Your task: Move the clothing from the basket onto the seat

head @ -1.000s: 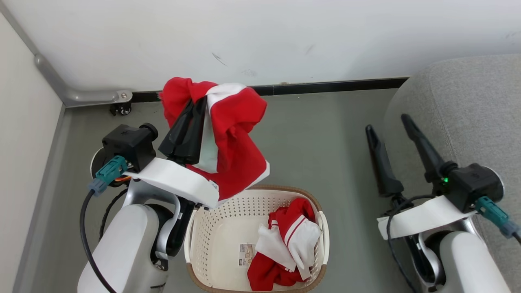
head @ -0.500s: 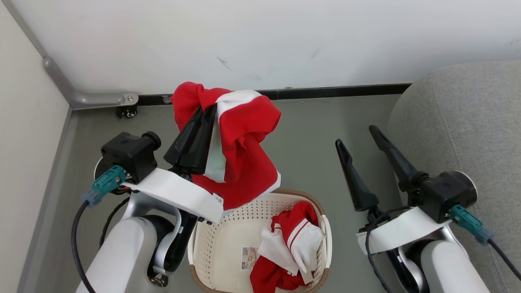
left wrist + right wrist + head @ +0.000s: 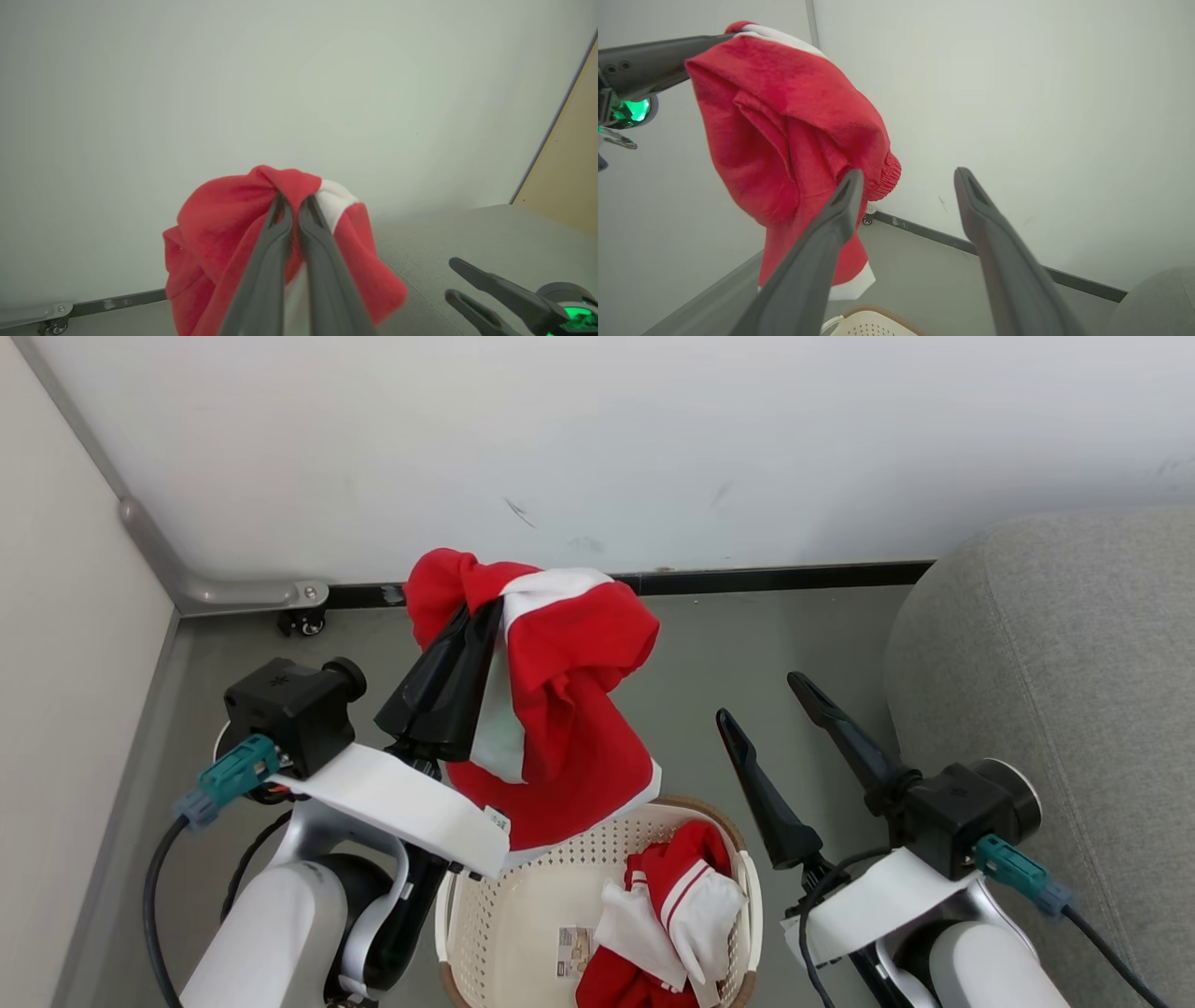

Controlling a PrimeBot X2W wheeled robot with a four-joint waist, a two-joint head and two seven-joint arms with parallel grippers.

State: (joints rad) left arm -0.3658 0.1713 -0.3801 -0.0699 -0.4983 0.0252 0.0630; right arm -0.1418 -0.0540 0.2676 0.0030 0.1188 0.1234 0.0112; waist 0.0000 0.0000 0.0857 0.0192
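Observation:
My left gripper (image 3: 481,611) is shut on a red garment with white panels (image 3: 569,709), which hangs above the left part of the basket (image 3: 485,915). The left wrist view shows its fingertips pinched into a bunched fold of that clothing (image 3: 219,219). More red and white clothing (image 3: 686,896) lies in the basket's right half, beside a barcode label. My right gripper (image 3: 758,697) is open and empty, raised between the hanging garment and the grey seat (image 3: 1055,644). Seen from the right wrist, the garment (image 3: 784,116) hangs just left of the right gripper (image 3: 909,172).
A white wall with a black baseboard (image 3: 775,579) runs behind. A metal bracket with a small caster (image 3: 299,621) sits in the left corner by a pale side panel. Grey floor (image 3: 738,635) lies between basket, wall and seat.
The head view has shifted, so the wall and floor sit lower. My right gripper has swung left, away from the seat toward the hanging garment. The left gripper keeps its hold.

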